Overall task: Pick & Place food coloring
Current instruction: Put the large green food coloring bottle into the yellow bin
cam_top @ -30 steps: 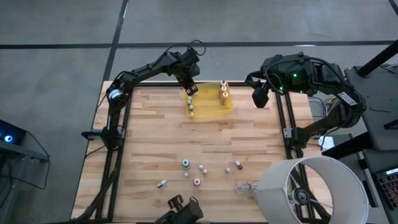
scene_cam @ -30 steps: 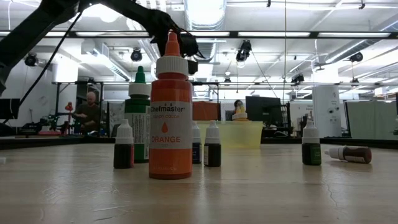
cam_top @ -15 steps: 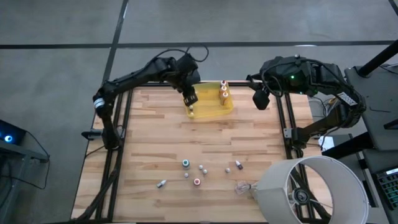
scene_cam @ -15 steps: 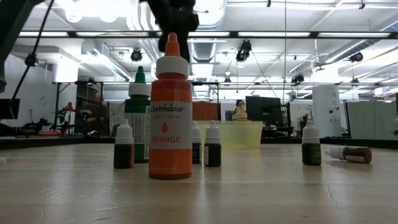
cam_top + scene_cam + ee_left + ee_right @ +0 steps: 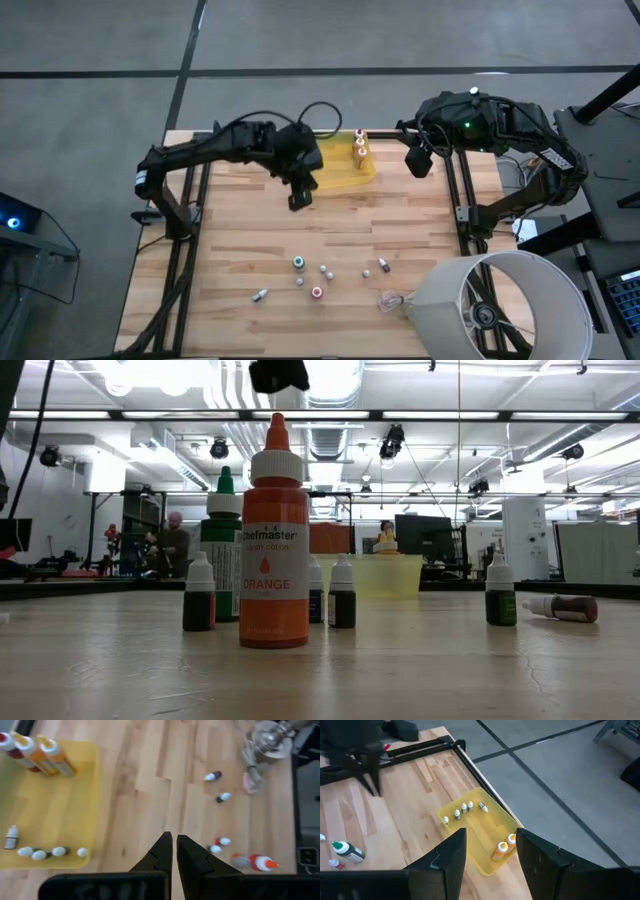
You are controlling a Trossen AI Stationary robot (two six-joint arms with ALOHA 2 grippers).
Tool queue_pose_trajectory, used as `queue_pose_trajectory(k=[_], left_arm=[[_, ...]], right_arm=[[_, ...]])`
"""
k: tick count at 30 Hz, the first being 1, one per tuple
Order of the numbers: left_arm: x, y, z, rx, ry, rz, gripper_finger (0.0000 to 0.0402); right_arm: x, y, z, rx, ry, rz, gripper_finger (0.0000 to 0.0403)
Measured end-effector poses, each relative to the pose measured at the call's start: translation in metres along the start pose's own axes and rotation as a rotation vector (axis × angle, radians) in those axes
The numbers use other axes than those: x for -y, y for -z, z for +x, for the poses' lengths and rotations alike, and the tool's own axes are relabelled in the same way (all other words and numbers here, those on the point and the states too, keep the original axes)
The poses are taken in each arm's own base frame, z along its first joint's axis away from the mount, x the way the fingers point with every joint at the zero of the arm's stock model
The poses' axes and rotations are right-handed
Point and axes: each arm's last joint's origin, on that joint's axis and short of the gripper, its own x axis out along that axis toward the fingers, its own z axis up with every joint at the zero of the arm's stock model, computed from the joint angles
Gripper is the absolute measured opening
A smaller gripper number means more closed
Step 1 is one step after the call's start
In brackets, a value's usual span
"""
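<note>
Bottles in tray: three tall orange-and-red-capped food coloring bottles [image 5: 37, 754] and five tiny white-capped bottles [image 5: 463, 808] in the see-through yellow plastic tray [image 5: 345, 178].
Bottles on bench: eight loose bottles [image 5: 318, 292] on the wooden bench [image 5: 240, 250].
Left gripper [image 5: 299, 197]: beside tray, fingers closed, empty.
Right gripper [image 5: 418, 158]: by bench edge, fingers open.

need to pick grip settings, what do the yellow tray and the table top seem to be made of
Yellow tray: likely thin plastic, translucent and smooth; in the left wrist view the pale tint lets light through and the rim looks moulded.
Table top: wood, butcher-block style; joined pale planks with visible grain, matte to slightly satin finish.
</note>
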Motion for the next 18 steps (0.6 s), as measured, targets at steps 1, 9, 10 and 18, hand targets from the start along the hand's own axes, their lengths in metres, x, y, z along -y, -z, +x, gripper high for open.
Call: queue_pose_trajectory(k=[1, 9, 10, 18], left_arm=[[0.005, 0.001, 0.000, -0.002, 0.009, 0.006, 0.0000], [0.033, 0.005, 0.002, -0.016, 0.063, 0.036, 0.0000], [0.037, 0.006, 0.002, -0.021, 0.071, 0.044, 0.0000], [0.057, 0.020, 0.004, -0.137, 0.199, 0.093, 0.0000]], right_arm=[[0.000, 0.000, 0.000, -0.003, 0.001, -0.001, 0.0164], [-0.002, 0.004, 0.007, -0.031, 0.002, -0.004, 0.0164], [-0.002, 0.005, 0.008, -0.035, 0.002, -0.002, 0.0164], [-0.003, 0.005, 0.010, -0.040, 0.003, 0.008, 0.0164]])
